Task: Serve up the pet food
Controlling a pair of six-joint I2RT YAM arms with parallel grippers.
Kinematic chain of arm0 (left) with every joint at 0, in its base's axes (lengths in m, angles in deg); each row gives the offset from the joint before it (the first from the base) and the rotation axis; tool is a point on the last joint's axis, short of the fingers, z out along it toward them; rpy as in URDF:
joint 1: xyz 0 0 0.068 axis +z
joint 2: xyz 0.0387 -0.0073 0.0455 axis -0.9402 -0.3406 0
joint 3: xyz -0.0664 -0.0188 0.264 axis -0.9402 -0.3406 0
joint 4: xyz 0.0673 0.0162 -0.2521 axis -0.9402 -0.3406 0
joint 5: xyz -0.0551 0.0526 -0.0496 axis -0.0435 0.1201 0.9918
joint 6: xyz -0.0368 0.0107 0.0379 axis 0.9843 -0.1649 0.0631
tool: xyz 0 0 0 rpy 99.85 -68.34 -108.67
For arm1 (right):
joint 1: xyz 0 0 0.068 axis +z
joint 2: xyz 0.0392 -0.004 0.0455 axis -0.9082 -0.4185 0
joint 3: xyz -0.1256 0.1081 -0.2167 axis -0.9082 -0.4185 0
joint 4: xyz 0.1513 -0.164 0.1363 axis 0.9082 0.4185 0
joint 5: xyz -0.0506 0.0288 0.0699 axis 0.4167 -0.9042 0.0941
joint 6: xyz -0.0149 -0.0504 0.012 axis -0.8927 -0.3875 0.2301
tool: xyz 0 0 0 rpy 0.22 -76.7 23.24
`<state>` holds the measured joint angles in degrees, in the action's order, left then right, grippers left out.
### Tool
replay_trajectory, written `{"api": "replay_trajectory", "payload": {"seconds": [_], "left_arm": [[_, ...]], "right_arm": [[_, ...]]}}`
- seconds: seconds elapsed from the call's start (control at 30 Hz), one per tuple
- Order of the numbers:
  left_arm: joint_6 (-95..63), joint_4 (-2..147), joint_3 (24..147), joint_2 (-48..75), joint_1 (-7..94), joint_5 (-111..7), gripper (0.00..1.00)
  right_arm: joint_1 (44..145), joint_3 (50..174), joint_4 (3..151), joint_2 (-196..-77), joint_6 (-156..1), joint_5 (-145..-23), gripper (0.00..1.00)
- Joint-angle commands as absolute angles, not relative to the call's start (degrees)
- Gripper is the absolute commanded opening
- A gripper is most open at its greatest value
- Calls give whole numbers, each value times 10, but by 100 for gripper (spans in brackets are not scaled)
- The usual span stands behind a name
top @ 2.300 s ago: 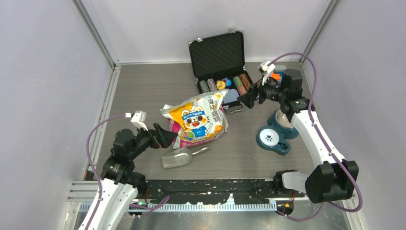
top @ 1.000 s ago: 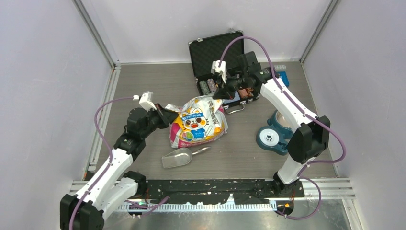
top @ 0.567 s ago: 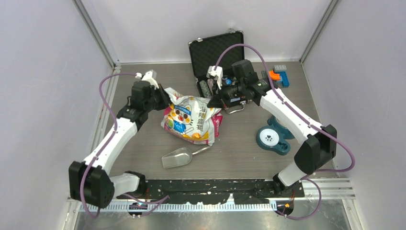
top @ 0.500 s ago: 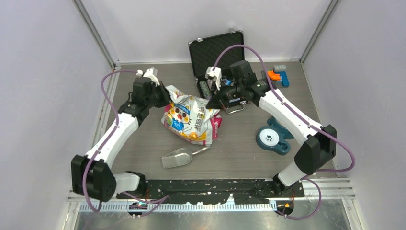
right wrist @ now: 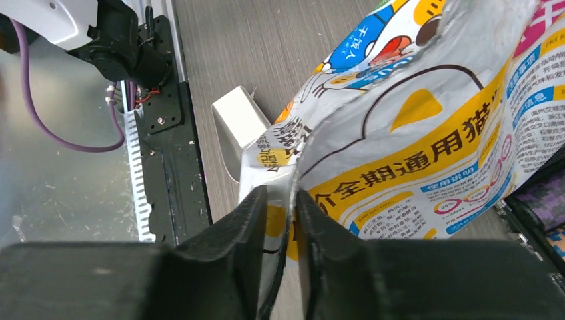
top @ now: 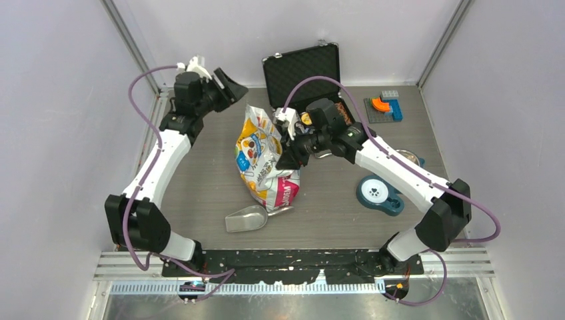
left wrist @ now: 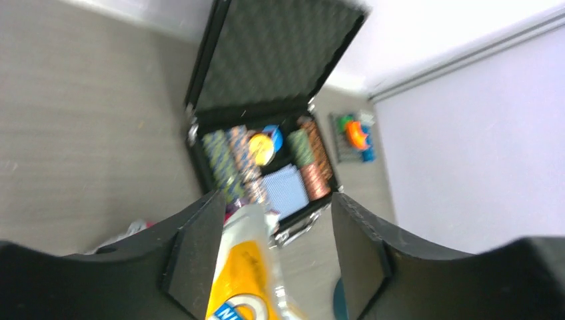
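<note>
No pet food shows; it is hidden. The printed cat bag [top: 260, 155] stands upright mid-table. My left gripper [top: 230, 85] hangs open behind and left of the bag's top, holding nothing. In the left wrist view the bag's top [left wrist: 248, 280] shows blurred below the wide-apart jaws of that gripper [left wrist: 276, 260]. My right gripper [top: 288, 159] is at the bag's right edge. In the right wrist view the side seam of the bag [right wrist: 426, 133] runs between the fingers of that gripper [right wrist: 293, 253], which stand a little apart.
A shiny metal scoop [top: 245, 219] lies in front of the bag, also seen as a scoop [right wrist: 236, 127] in the right wrist view. A teal pet-bowl stand [top: 378, 193] with a steel bowl [top: 408, 159] sits right. An open poker-chip case [top: 303, 73] and toy blocks [top: 383, 105] are at the back.
The bag went from lying flat to standing on end as both arms lifted it. My left gripper let go and drew up and back; my right jaws parted slightly.
</note>
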<state>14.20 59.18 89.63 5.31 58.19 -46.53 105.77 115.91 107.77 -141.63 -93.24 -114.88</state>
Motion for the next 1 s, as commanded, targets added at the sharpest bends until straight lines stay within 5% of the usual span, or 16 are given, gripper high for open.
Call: {"api": "replay_trajectory", "payload": {"seconds": [0.0, 0.13, 0.23, 0.43, 0.57, 0.8, 0.97], "left_arm": [[178, 674, 930, 83, 582, -461, 65], [182, 658, 922, 112, 582, -429, 78], [181, 656, 886, 147, 580, -400, 95], [146, 607, 821, 213, 562, -429, 99], [131, 557, 786, 241, 560, -467, 99], [91, 494, 705, 311, 560, -556, 99], [105, 515, 658, 339, 561, -557, 99]], "right_arm": [[1071, 1157, 1085, -1368, -927, -1130, 38], [1071, 1157, 1069, -1337, -933, -1058, 66], [1065, 1148, 1018, -1314, -889, -967, 97], [1039, 1165, 936, -1320, -803, -824, 96], [1038, 1257, 983, -1395, -800, -870, 99], [1039, 1457, 1119, -1536, -833, -1002, 83], [1040, 1506, 1173, -1587, -840, -961, 76]]}}
